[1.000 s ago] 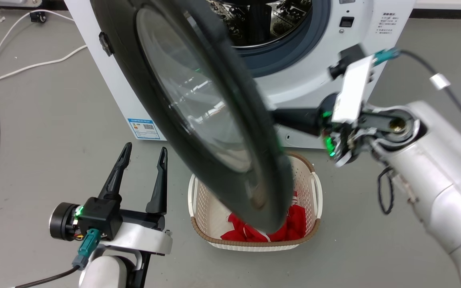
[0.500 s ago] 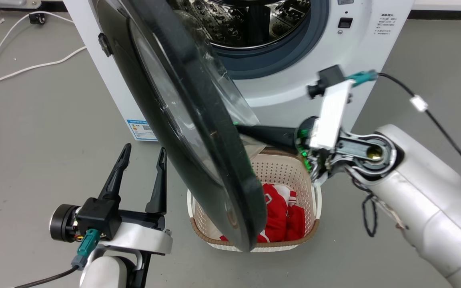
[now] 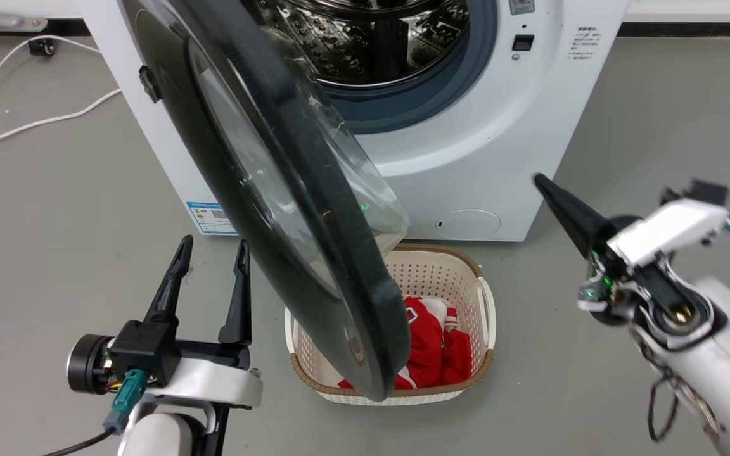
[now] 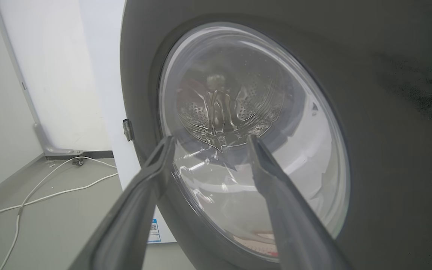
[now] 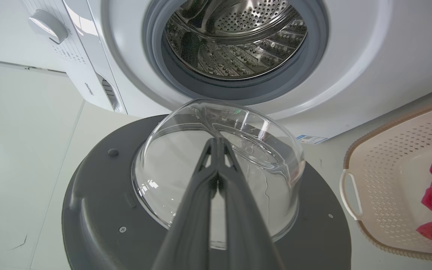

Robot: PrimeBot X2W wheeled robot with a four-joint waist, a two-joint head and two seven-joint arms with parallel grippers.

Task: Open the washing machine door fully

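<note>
The washing machine (image 3: 485,145) is a white front-loader whose steel drum (image 3: 371,38) lies exposed. Its door (image 3: 314,253), a glossy black disc with a clear glass bowl (image 5: 219,165), hangs swung out toward me over the basket. In the left wrist view the door (image 4: 388,150) is close ahead. My left gripper (image 3: 210,250) stands open at the lower left, just left of the door's outer face, holding nothing. My right gripper (image 3: 539,180) is shut and empty, well right of the door. In the right wrist view its tips (image 5: 216,144) point at the bowl.
A cream laundry basket (image 3: 485,304) with red cloth (image 3: 435,348) sits on the grey floor under the door's lower edge. White cables (image 3: 35,120) lie on the floor at the left. A blue label (image 3: 203,218) and a round service flap (image 3: 466,223) mark the machine's front.
The door has swung further open to the left. My right gripper has left the door's inner side and pulled back to the right. The camera shifted slightly.
</note>
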